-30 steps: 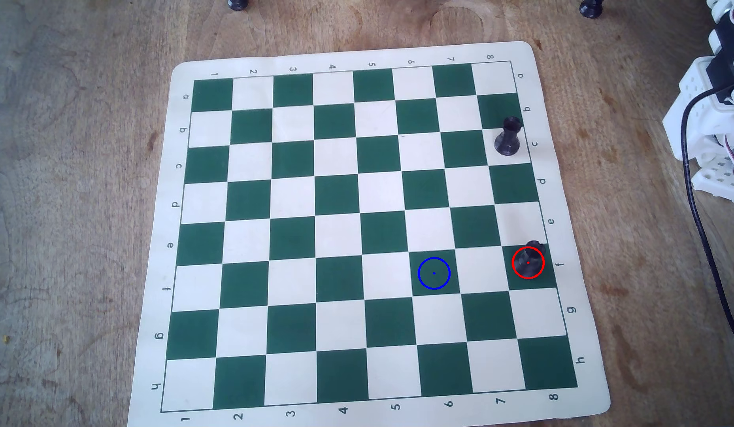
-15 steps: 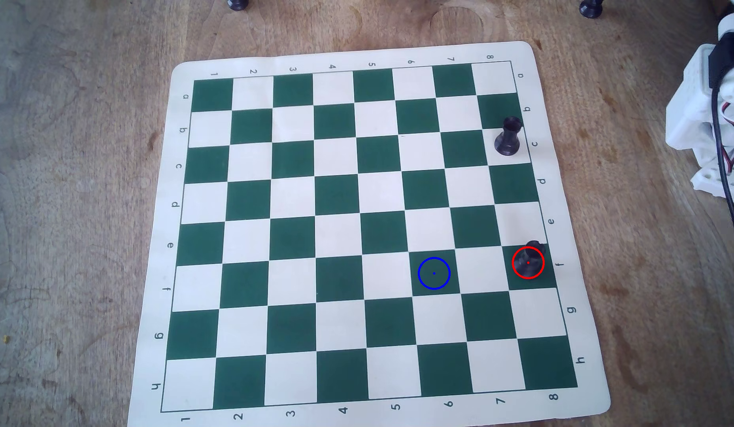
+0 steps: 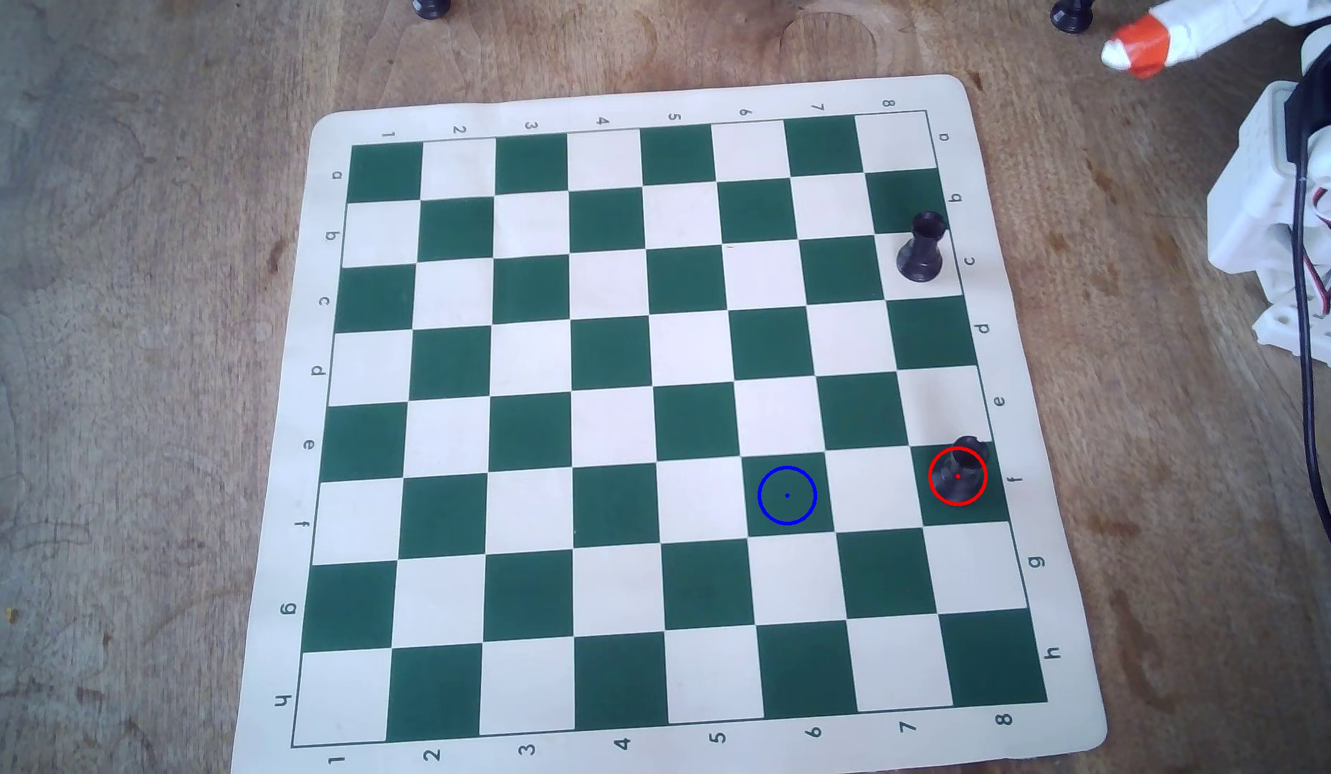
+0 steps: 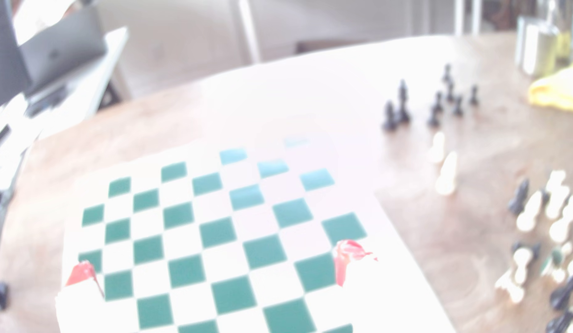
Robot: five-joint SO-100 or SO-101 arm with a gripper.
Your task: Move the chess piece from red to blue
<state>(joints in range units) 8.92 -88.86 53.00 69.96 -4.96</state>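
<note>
The chess piece, a black rook [image 3: 961,469], stands inside the red ring [image 3: 958,475] on a green square at the board's right edge in the overhead view. The blue ring [image 3: 787,495] lies empty on a green square two squares to its left. An identical black rook [image 3: 921,249] stands further up the right column. One orange-tipped finger [image 3: 1137,46] of my gripper shows at the top right, off the board and far from both rooks. In the wrist view my gripper [image 4: 214,265] is open and empty above the board, its red fingertips [image 4: 81,273] wide apart. No rook shows there.
The arm's white base [image 3: 1288,223] and a black cable [image 3: 1314,417] stand right of the board. Two black pieces [image 3: 431,7] [image 3: 1072,16] sit at the top edge. In the wrist view, several loose pieces [image 4: 445,173] and a yellow cloth [image 4: 557,89] lie beside the board.
</note>
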